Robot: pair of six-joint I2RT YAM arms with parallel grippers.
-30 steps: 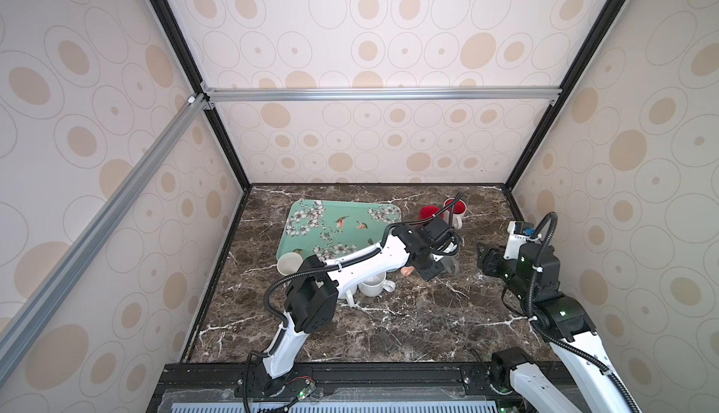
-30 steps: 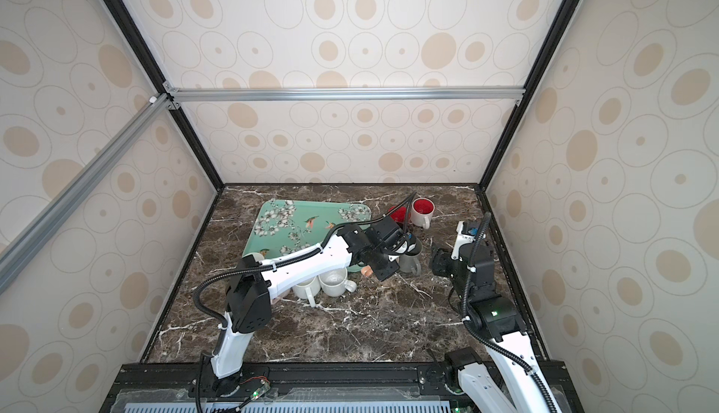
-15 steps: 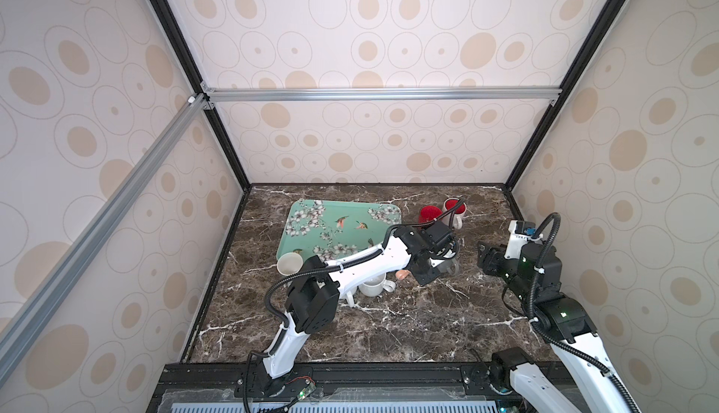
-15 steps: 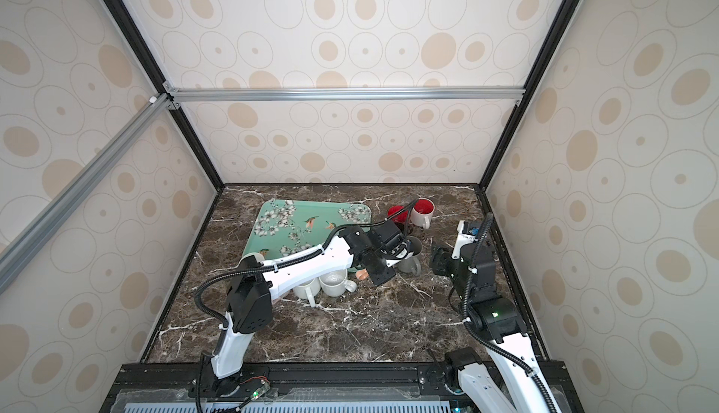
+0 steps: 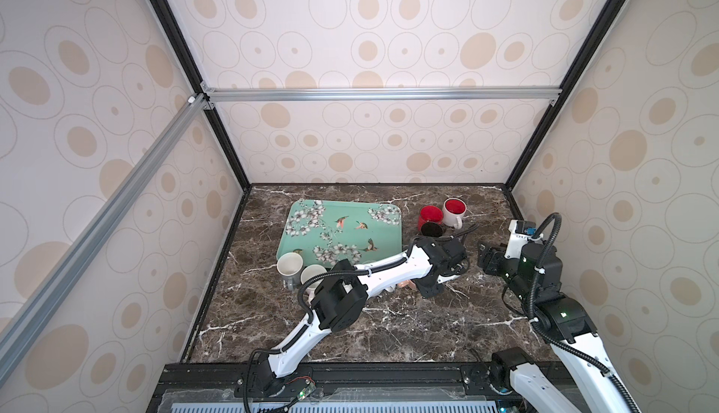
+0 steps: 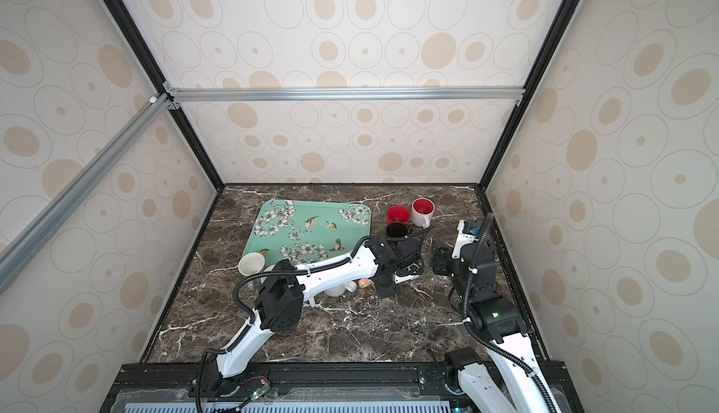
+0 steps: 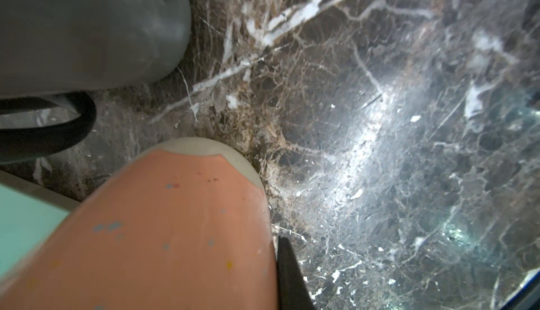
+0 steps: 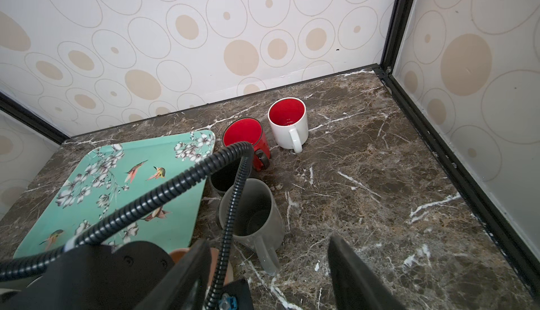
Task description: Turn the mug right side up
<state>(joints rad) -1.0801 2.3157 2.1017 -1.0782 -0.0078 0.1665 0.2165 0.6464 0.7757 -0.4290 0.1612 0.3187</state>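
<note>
in both top views my left pincer (image 5: 428, 292) (image 6: 386, 291) is low over the surface (image 5: 389, 325), just off the near right corner of the tray (image 5: 342, 232). the peach mug (image 5: 404, 285) shows only as a small patch beside it, mostly hidden under my arm. my right pincer (image 5: 486, 260) hangs well to the right of the tray.

from the left wrist, the peach mug (image 7: 175, 235) fills much of the view, its pale unglazed base at the far end. one black finger (image 7: 289, 276) lies right against its side. my left pincer is closed; whether it pinches the mug i cannot tell.

from the right wrist, my right pincer (image 8: 271, 279) is spread open. the grey mug (image 8: 251, 215) stands upright beside the tray's right edge.
</note>
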